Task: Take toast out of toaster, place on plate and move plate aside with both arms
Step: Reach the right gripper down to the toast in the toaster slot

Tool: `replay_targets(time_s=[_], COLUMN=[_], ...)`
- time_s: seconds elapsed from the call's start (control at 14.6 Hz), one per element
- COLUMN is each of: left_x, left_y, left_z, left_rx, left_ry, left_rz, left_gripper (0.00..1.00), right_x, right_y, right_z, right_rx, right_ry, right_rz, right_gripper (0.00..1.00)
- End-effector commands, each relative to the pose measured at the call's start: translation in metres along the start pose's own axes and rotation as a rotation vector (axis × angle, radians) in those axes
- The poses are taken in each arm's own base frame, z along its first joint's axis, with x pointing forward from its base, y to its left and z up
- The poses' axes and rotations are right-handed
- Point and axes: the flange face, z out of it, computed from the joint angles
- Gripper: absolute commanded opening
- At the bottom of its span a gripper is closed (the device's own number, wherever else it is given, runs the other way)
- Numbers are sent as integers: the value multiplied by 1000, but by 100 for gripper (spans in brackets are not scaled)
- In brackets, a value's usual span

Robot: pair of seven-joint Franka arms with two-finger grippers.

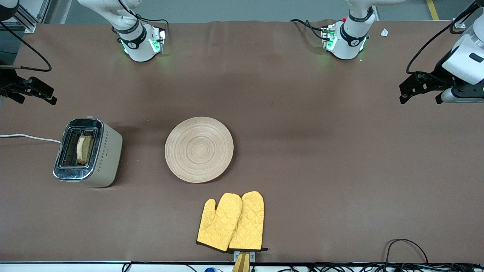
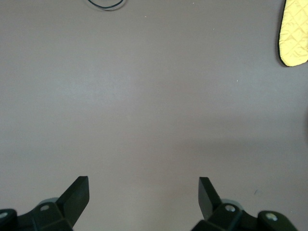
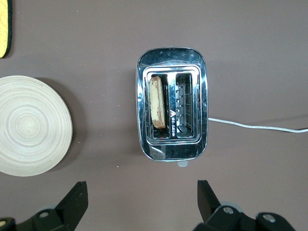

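Note:
The toast [image 1: 84, 149] stands upright in one slot of a silver toaster [image 1: 102, 155] toward the right arm's end of the table. It also shows in the right wrist view [image 3: 157, 102]. The round wooden plate [image 1: 199, 149] lies bare mid-table beside the toaster and shows in the right wrist view [image 3: 31, 125]. My right gripper [image 1: 38, 99] is open and empty, up over the table just short of the toaster [image 3: 172, 110]; its own view shows it too [image 3: 142, 195]. My left gripper [image 1: 419, 100] is open and empty over bare table at the left arm's end [image 2: 143, 192].
Two yellow oven mitts [image 1: 232, 222] lie nearer to the front camera than the plate; one edge shows in the left wrist view [image 2: 294, 33]. The toaster's white cord [image 1: 26, 138] runs off the table's end. Black cables [image 1: 404, 245] lie along the front edge.

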Motion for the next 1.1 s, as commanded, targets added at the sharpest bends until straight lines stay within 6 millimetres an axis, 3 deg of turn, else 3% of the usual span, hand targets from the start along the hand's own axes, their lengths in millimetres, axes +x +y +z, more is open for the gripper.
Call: replay_targets(time_s=[0.0,0.41,0.68,1.03], left_x=[4,5,4,4], left_y=[-14,-11,-11,-12], left_z=[-4,-1,1,2], left_rx=[-7,-10,-9,-9], left_ry=[5,0,-6,-7], left_rz=[-21,-22,-25,-23], left_gripper=[100,100,100,100], right_x=[-7,-6,3,8], right_y=[0,0,4,-1], right_z=[0,-1,19,107], right_rx=[20,20,29,28], right_ry=[2,9,-4,-38], right_rz=[-8,-7,5,8], right_gripper=[100,100,100,100])
